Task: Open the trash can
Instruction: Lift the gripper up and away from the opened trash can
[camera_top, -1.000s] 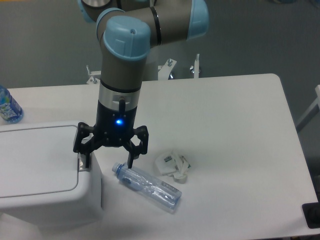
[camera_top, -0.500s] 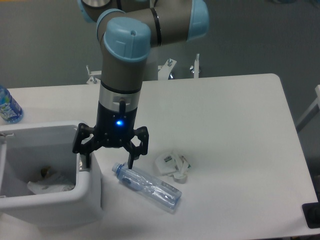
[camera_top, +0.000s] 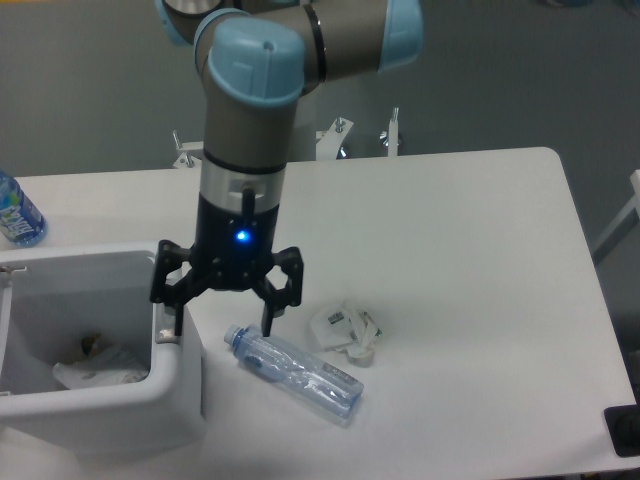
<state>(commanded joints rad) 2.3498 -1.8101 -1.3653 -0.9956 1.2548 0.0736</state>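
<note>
The white trash can (camera_top: 175, 385) stands at the table's front left with its lid swung open; crumpled white waste (camera_top: 100, 362) lies inside. A small grey latch button (camera_top: 163, 331) sits on its right rim. My gripper (camera_top: 222, 318) hangs open just above that rim, its left fingertip (camera_top: 178, 316) over the button, its right fingertip (camera_top: 268, 320) outside the can. It holds nothing.
A clear plastic bottle (camera_top: 297, 372) lies on the table right of the can, just below my gripper. A crumpled white wrapper (camera_top: 346, 332) lies beside it. A blue-labelled bottle (camera_top: 18, 214) stands at the far left edge.
The lid was shut a second ago and is now open, showing the inside. My gripper has barely moved since half a second ago.
</note>
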